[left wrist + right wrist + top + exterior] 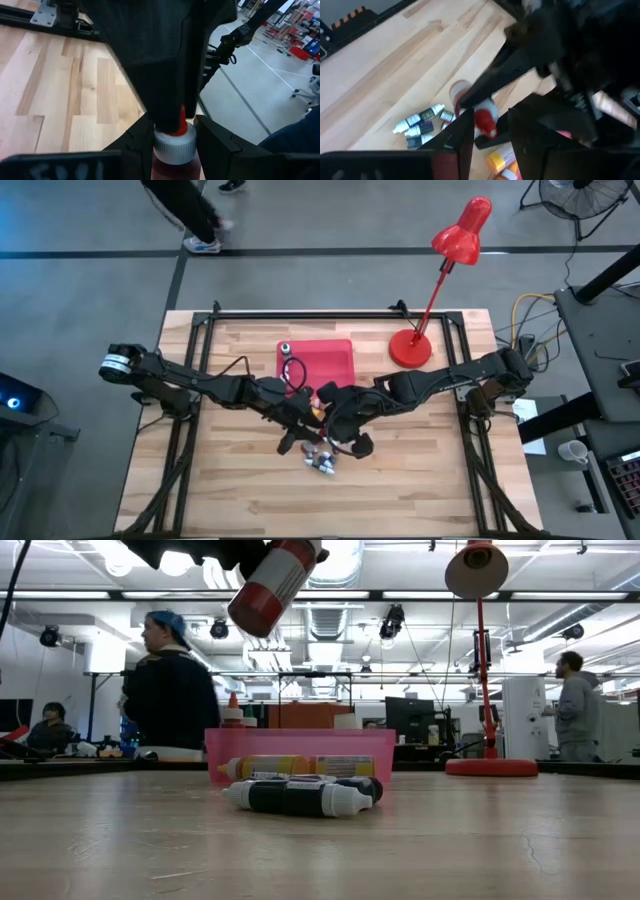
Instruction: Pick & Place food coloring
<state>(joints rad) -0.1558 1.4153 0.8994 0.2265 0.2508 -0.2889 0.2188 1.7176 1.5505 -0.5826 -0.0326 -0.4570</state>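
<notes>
Step in hand: bottle handover above counter (240, 490). Left end effector (172, 142) clamped red bottle (272, 585) aloft; right end effector (487, 122) closing onto it, grip unconfirmed. Next: secure, carry to tray (335, 360).

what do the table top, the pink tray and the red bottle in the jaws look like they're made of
Table top: pale wood planks with a matte finish and visible grain and seams.
Pink tray: probably plastic, since its wall is translucent.
Red bottle: likely glossy plastic with a ribbed white cap, clamped by the left gripper.
</notes>
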